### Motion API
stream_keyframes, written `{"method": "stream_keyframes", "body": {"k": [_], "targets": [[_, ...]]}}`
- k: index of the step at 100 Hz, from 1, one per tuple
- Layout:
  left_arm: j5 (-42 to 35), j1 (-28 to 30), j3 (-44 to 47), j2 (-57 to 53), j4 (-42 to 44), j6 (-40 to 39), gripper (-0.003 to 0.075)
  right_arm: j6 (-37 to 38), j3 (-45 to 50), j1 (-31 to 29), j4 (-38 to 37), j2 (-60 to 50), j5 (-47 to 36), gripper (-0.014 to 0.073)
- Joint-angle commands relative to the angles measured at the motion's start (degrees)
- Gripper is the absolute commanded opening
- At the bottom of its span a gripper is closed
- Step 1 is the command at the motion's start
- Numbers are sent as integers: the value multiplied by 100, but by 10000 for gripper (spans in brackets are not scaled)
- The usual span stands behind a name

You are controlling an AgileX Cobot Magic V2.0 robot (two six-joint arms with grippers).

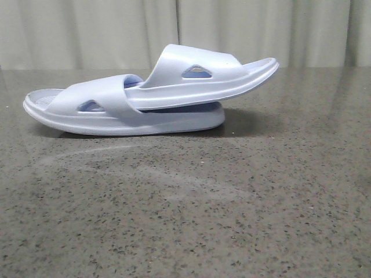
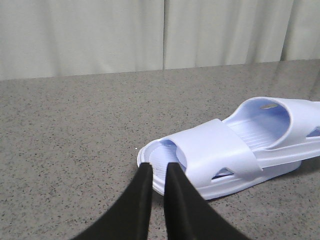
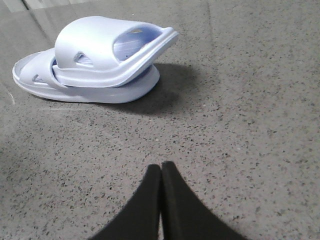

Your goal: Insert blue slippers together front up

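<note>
On the grey table [image 1: 185,220], toward the back, the slippers [image 1: 151,98] are lying pushed together. One slipper [image 1: 116,116] is lying flat with its sole on the table. The other slipper [image 1: 203,78] is sticking in under the strap of the flat one and is tilting up toward the right, so its far end is hanging in the air. A dark shadow is lying just beside them on the right. Bare table is stretching out in front and to both sides. A pale curtain [image 1: 87,35] is hanging behind the back edge. The left gripper [image 2: 158,167] is hanging near the end of the flat slipper, jaws only a crack apart, holding nothing. The right gripper [image 3: 161,167] is hanging well apart from the slippers, jaws pressed together, holding nothing.
</note>
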Motion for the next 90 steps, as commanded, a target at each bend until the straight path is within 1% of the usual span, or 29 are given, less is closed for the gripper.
{"method": "stream_keyframes", "body": {"k": [1,81,90], "targets": [[17,-48,-150,-1,-181,3,15,-56,-137,21,115,-6,-40,-89],[17,-48,-150,-1,-181,3,15,-56,-137,21,115,-6,-40,-89],[-117,-48,-142,-1,-150,3,15,-56,-137,21,115,-6,-40,-89]]}}
